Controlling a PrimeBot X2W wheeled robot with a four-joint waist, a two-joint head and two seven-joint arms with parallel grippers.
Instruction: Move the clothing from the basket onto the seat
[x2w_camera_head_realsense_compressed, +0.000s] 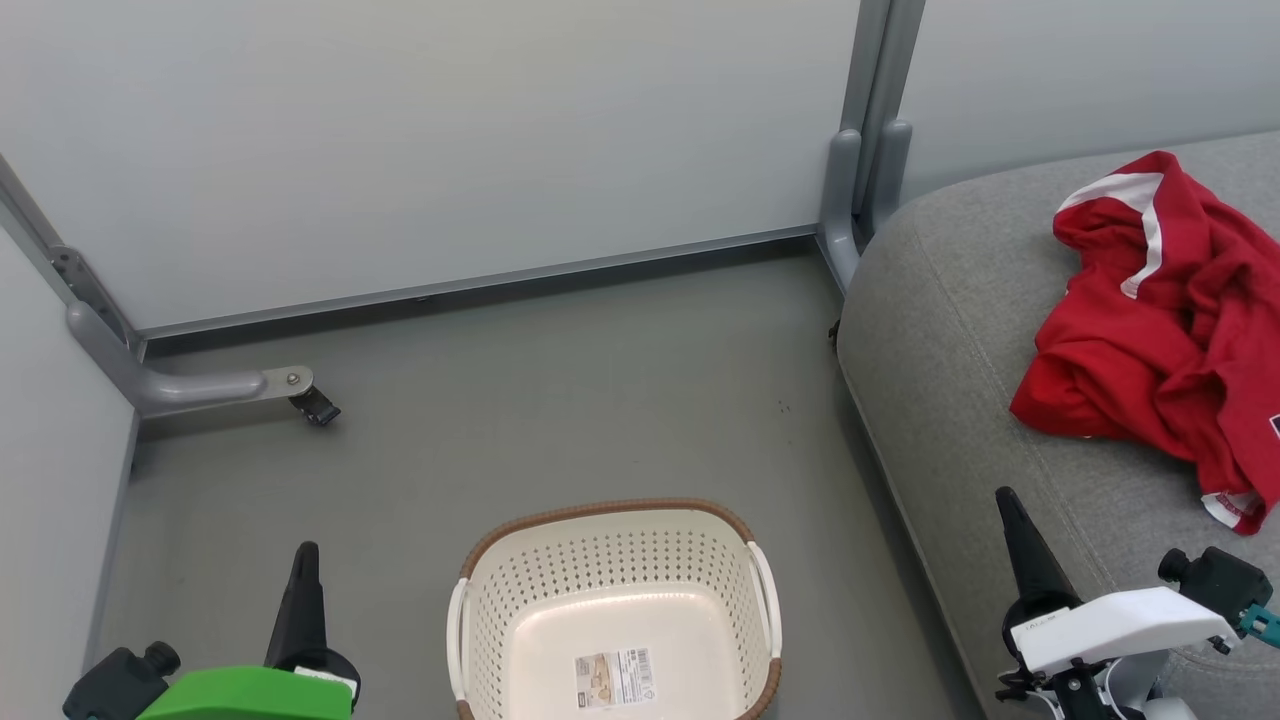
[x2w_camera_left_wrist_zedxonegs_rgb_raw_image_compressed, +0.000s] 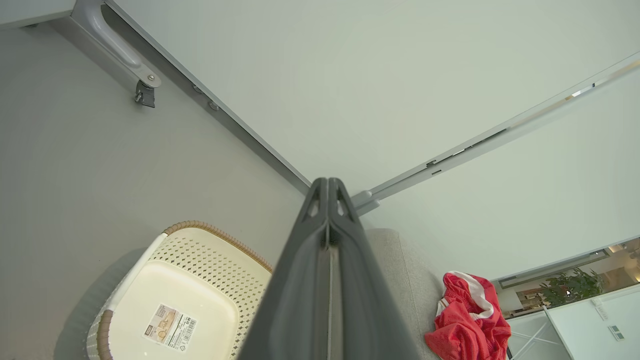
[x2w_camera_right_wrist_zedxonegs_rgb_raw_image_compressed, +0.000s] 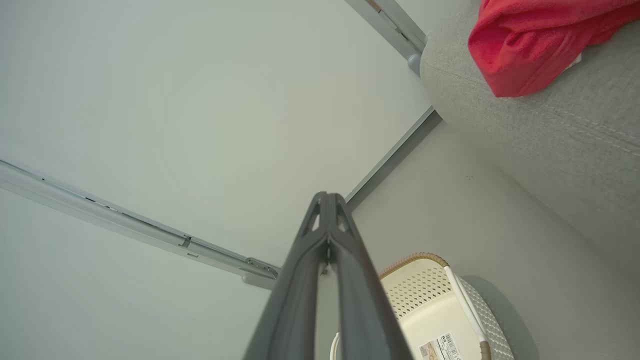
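The red clothing (x2w_camera_head_realsense_compressed: 1160, 320) with white stripes lies crumpled on the grey seat (x2w_camera_head_realsense_compressed: 950, 330) at the right. It shows too in the left wrist view as clothing (x2w_camera_left_wrist_zedxonegs_rgb_raw_image_compressed: 467, 325) and in the right wrist view as clothing (x2w_camera_right_wrist_zedxonegs_rgb_raw_image_compressed: 535, 40). On the floor at bottom centre stands the cream basket (x2w_camera_head_realsense_compressed: 615, 560) with nothing inside but its label; the same basket (x2w_camera_left_wrist_zedxonegs_rgb_raw_image_compressed: 210, 250) appears beside my left fingers. My left gripper (x2w_camera_head_realsense_compressed: 305, 550) is shut at the lower left, clear of the basket. Over the seat's front edge, my right gripper (x2w_camera_head_realsense_compressed: 1005, 497) is shut and holds nothing.
Pale partition walls close off the back and left. A grey foot with a caster (x2w_camera_head_realsense_compressed: 310, 400) juts onto the floor at the left. A grey post (x2w_camera_head_realsense_compressed: 865, 150) stands where the seat meets the wall. Grey floor lies between the basket and the walls.
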